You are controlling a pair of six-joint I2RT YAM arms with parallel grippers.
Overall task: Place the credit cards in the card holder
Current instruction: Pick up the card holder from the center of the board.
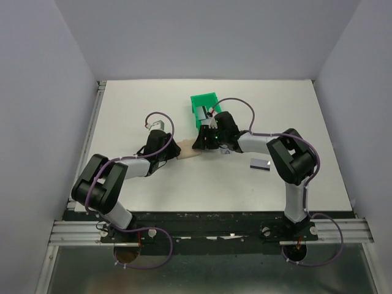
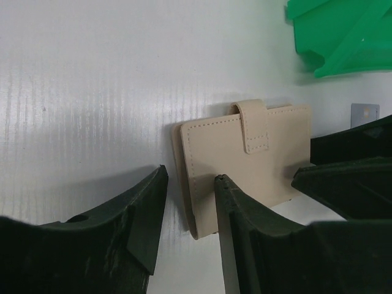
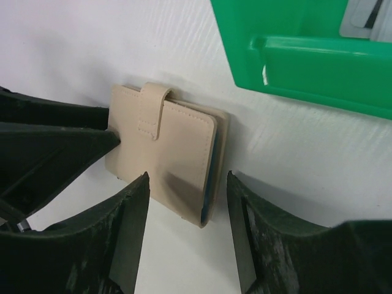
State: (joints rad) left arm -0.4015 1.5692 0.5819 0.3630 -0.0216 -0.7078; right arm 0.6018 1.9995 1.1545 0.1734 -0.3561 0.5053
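1. Left pincer (image 2: 191,174): nearest the lens in the left wrist view, its two dark fingers (image 2: 144,214) stand spread. One finger stands clear of the card holder (image 2: 245,165), with bare bench showing between them. The other lies across the holder's tan face. The holder's folded edge falls in the gap, and nothing is pinched.
2. Right pincer (image 3: 187,177): also spread. The holder's open edge sits between its tips, and the finger on the bin side is clear of it. Nothing is pinched here either.
3. Card holder (image 3: 165,153): tan, folded shut, with its strap tab lapped over the top edge. It lies flat on the bench directly between the two pincers, which meet it from opposite sides. A sliver of pale blue lining shows along the edge facing the right pincer. From above (image 1: 187,149) only a small tan patch is visible between the two wrists.
4. Green bin (image 3: 306,61): just beyond the right pincer, near the holder but apart from it.
5. Credit card (image 1: 261,163): grey, flat on the bench behind the right pincer, beside that arm's elbow and well apart from the holder. In the left wrist view (image 2: 364,113) another card shows past the right pincer's fingers.
6. Striped card (image 3: 367,18): grey with a dark stripe, lying inside the bin.
7. Bench (image 1: 153,104): a white ribbed surface carrying everything above.
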